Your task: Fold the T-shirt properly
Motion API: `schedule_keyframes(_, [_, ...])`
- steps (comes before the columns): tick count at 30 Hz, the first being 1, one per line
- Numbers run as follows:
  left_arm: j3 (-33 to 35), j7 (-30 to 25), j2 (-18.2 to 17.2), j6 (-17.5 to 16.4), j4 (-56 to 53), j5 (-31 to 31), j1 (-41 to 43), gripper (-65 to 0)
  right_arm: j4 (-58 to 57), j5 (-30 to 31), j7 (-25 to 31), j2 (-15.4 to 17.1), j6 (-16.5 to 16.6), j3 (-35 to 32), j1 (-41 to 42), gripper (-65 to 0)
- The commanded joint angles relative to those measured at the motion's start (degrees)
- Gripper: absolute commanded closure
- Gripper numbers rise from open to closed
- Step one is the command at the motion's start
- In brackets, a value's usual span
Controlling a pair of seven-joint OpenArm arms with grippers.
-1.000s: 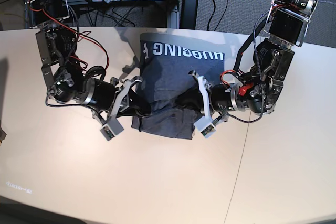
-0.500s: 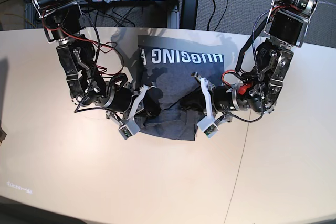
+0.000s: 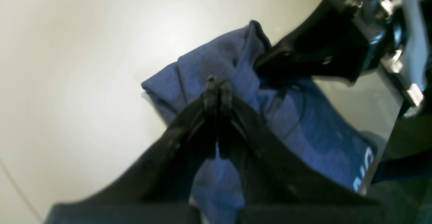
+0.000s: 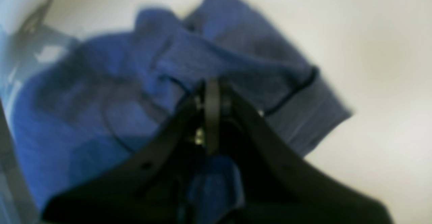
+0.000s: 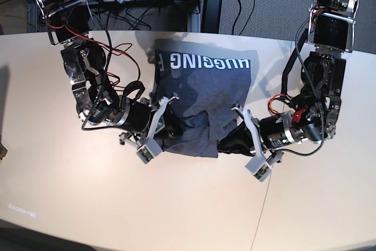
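Right end effector, at the left of the base view: jaws closed, tips together on the shirt's near left edge; whether cloth is pinched, cannot tell, wrist view blurred. Shirt lies mid-bench, partly folded, near hem bunched, white lettering showing upside down along the far edge. Left end effector, at the right: jaws closed above the shirt's near right corner, no fabric gripped between the tips.
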Motion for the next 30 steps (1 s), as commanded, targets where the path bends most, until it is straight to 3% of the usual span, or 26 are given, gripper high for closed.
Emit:
schedule_keyframes(1, [-0.6, -0.9, -1.4, -0.7, 1.4, -1.0, -0.2, 0.0, 2.3, 0.9, 0.4, 0.2, 3.5, 1.2, 1.3, 0.0])
schedule_keyframes(6, [-4.0, -0.8, -5.1, -0.7, 4.8, -1.2, 6.7, 0.0, 8.7, 5.5, -5.9, 1.4, 3.4, 8.0, -0.9, 0.0])
schedule_keyframes(13, [-18.6, -0.7, -9.2, -0.7, 13.6, -3.7, 22.6, 0.0, 15.8, 9.4, -6.8, 6.5, 3.3, 21.6, -13.2, 0.0])
schedule_keyframes(23, [-34.2, 0.0, -8.9, -0.7, 19.7, -4.6, 45.0, 0.0, 21.5, 17.0, -8.6, 7.6, 3.4, 41.0, -37.9, 0.0])
schedule_keyframes(30, [-44.2, -3.8, -6.2, -0.7, 19.6, 0.7, 57.7, 0.0, 23.3, 18.7, -8.5, 6.9, 3.4, 49.2, -54.9, 0.0])
